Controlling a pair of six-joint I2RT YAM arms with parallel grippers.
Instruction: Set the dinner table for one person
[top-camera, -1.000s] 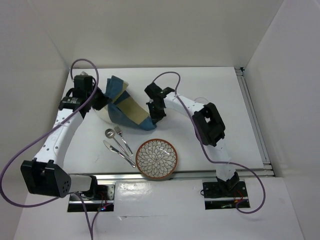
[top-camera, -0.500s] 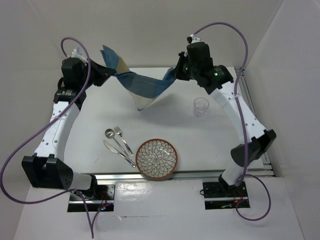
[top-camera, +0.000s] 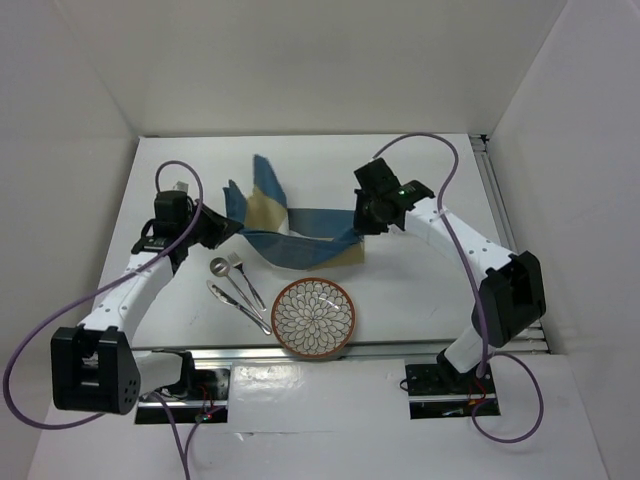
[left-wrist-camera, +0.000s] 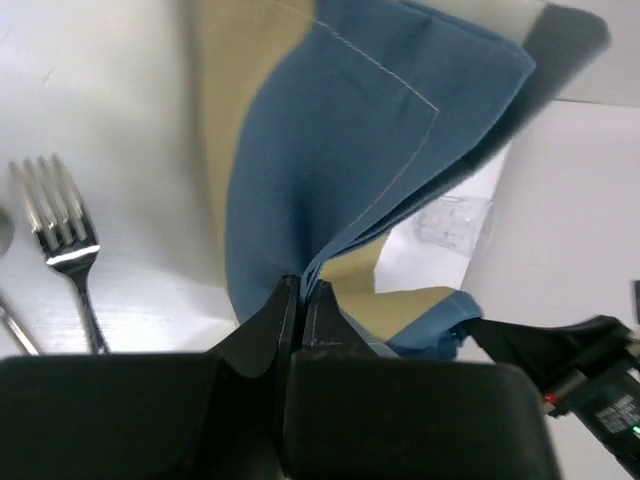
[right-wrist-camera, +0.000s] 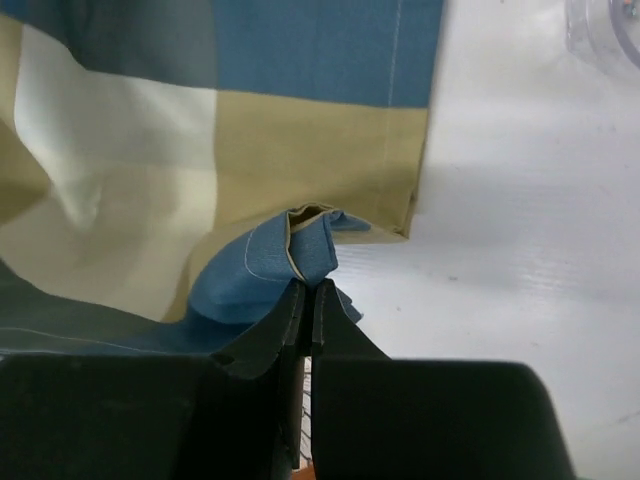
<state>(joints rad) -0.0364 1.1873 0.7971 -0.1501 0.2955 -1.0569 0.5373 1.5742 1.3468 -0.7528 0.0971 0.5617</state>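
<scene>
A blue-and-tan striped placemat (top-camera: 290, 235) hangs stretched between both grippers low over the white dinner table (top-camera: 430, 290). My left gripper (top-camera: 222, 226) is shut on its edge, seen close in the left wrist view (left-wrist-camera: 300, 285). My right gripper (top-camera: 362, 222) is shut on its right corner, seen in the right wrist view (right-wrist-camera: 308, 285). A patterned plate (top-camera: 313, 317) sits near the front edge. A fork (top-camera: 245, 277), a spoon (top-camera: 226, 276) and a knife (top-camera: 236, 306) lie left of it. The clear glass (right-wrist-camera: 610, 30) shows only in the wrist views, also faintly behind the cloth (left-wrist-camera: 450, 222).
A metal rail (top-camera: 350, 350) runs along the table's near edge and another along its right edge (top-camera: 510, 235). White walls enclose the table on three sides. The placemat's lower edge hangs just behind the plate and cutlery.
Both grippers have come down and towards the near side with the placemat, from high at the back to low above the table's middle. The glass is now hidden in the top view.
</scene>
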